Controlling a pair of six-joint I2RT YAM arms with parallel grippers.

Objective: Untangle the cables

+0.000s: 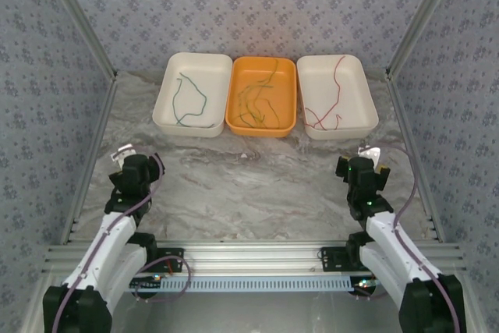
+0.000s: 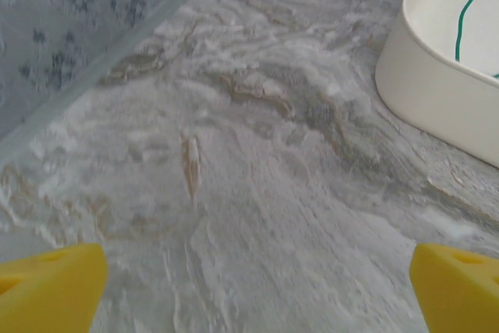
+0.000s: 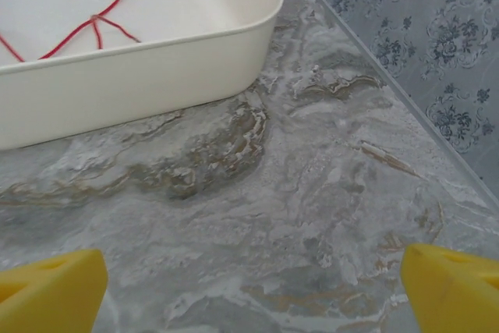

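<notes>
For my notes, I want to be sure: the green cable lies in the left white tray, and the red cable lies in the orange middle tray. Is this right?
Not fully. The red cable lies in the right white tray, not the orange tray, as the top view shows. The green cable is in the left white tray.

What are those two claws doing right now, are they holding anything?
Left gripper: open, holding nothing.
Right gripper: open, holding nothing.

Left white tray [image 1: 212,76], orange tray [image 1: 288,100], right white tray [image 1: 356,87] line the marble table's [image 1: 257,185] far edge.
</notes>
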